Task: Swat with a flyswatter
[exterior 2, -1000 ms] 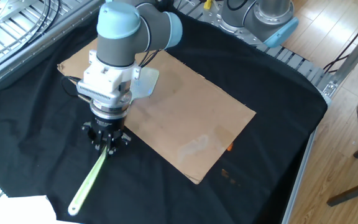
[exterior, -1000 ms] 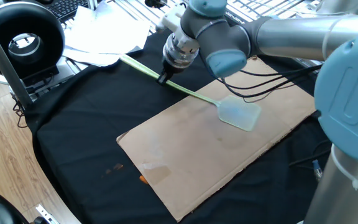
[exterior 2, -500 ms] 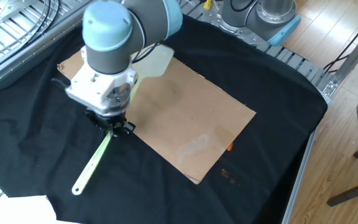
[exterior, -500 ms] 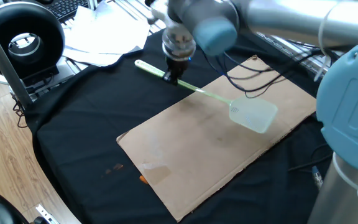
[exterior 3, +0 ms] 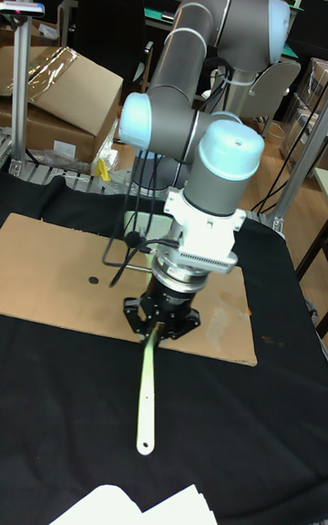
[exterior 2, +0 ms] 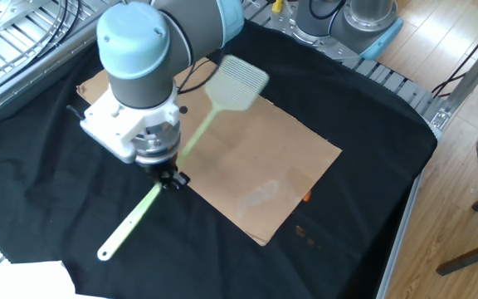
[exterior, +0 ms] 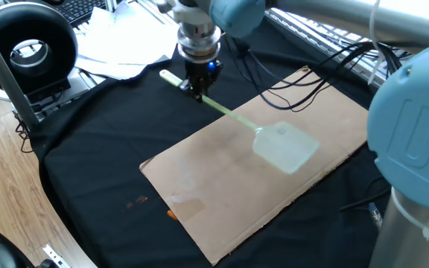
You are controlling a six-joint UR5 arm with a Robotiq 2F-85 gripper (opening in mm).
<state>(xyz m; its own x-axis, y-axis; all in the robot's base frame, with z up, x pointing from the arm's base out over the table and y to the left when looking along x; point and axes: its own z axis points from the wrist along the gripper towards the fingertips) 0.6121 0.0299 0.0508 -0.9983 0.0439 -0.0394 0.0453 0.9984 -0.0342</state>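
The pale green flyswatter (exterior: 285,145) is held by its thin handle, with my gripper (exterior: 197,88) shut on it near the middle. Its mesh head (exterior 2: 236,81) is tilted up above the brown cardboard sheet (exterior 2: 264,166), and the handle's free end (exterior 2: 106,249) points down toward the black cloth. In the tall fixed view my gripper (exterior 3: 157,324) clamps the handle (exterior 3: 144,397) at the cardboard's (exterior 3: 46,270) near edge. The head is partly hidden behind the cables there.
The table is covered by a black cloth (exterior: 88,164). White papers (exterior: 118,45) and a round black device (exterior: 28,48) sit at the far left. Black cables (exterior: 311,89) trail across the cardboard's far corner. A small orange mark (exterior 2: 305,197) lies by the cardboard's edge.
My wrist has tilted and shifted toward the handle's tail side. The flyswatter's head has swung up off the cardboard and out from behind the arm.
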